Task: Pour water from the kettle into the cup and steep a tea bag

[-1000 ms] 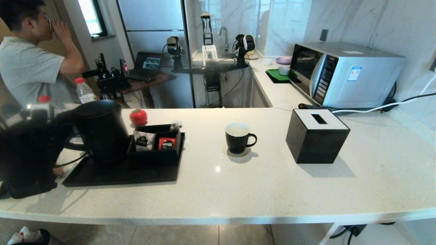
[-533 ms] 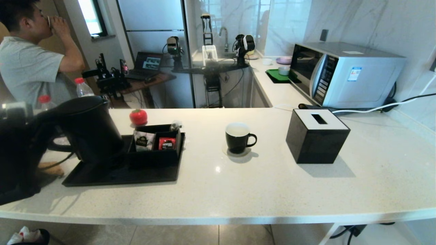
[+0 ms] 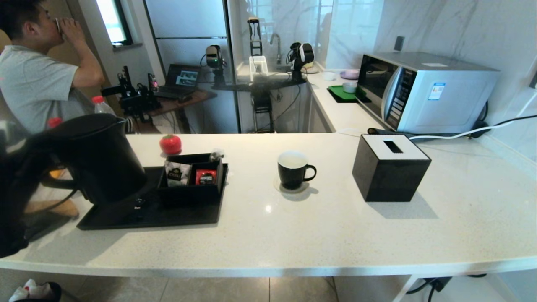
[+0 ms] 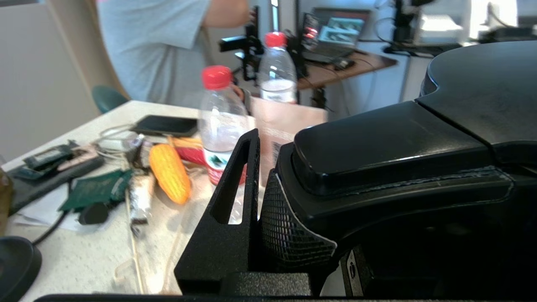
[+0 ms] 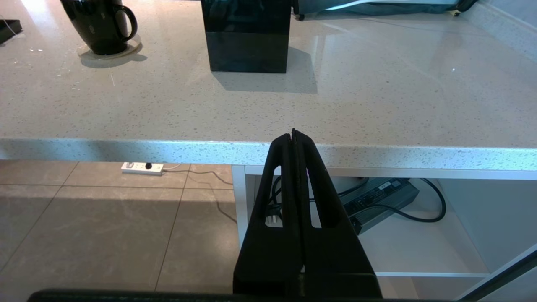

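Note:
The matte black kettle (image 3: pixel 100 159) hangs just above the left end of the black tray (image 3: pixel 168 216), tilted a little. My left gripper (image 4: pixel 275 167) is shut on the kettle's loop handle (image 4: pixel 377 147), which shows in the right part of the left wrist view. The black cup (image 3: pixel 292 170) with its white inside stands on a coaster at the counter's middle, well to the right of the kettle, and also shows as the cup (image 5: pixel 100 25) in the right wrist view. A tiny pale pouch, apparently the tea bag (image 3: pixel 216 155), sits at the far right corner of the black organizer box (image 3: pixel 191 191). My right gripper (image 5: pixel 293 135) hangs shut below the counter's front edge.
The organizer holds a white sachet (image 3: pixel 176 174) and a red sachet (image 3: pixel 205 177). A red tomato-shaped thing (image 3: pixel 170 144) lies behind it. A black tissue box (image 3: pixel 388 167) stands right of the cup, a microwave (image 3: pixel 423 90) behind. Bottles (image 4: pixel 220 126) and clutter lie beyond the kettle.
My left gripper has lifted the kettle off the tray and carried it up and to the left. The right arm and the cup have not moved.

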Motion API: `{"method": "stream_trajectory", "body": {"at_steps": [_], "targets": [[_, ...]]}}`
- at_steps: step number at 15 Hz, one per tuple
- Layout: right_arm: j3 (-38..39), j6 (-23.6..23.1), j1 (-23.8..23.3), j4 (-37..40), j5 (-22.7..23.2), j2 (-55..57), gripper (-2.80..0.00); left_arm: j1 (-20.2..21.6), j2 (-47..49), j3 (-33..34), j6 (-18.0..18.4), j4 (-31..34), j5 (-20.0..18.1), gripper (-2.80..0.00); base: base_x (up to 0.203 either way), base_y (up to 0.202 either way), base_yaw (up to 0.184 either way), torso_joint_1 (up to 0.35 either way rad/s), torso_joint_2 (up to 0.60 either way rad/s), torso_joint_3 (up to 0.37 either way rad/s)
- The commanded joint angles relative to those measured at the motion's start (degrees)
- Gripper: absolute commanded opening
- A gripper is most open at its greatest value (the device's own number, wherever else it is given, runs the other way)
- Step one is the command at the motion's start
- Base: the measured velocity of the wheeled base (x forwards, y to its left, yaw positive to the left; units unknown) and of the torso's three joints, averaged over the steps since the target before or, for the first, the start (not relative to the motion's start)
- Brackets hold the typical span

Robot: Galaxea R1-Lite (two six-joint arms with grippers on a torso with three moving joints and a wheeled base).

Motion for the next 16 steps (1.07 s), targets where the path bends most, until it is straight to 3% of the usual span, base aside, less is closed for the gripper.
{"method": "stream_trajectory", "body": {"at_steps": [1,12,16], "targets": [[0.0,0.01,-0.06,0.0,-0.02,0.07,-2.8,-0.21,-5.0,3.03,-0.03,-2.87,-0.35,-2.8,0.0,0.0,0.0,0.0,0.0,0.0],[0.0,-0.06,0.02,0.0,-0.02,0.07,-2.8,-0.47,-17.96,14.82,-0.04,-2.83,-3.58,-2.8,0.0,0.0,0.0,0.0,0.0,0.0],[0.0,-0.07,0.01,0.0,-0.02,0.07,-2.8,-3.34,-22.24,19.86,-0.04,-1.73,-3.61,-2.8,0.0,0.0,0.0,0.0,0.0,0.0]]}}
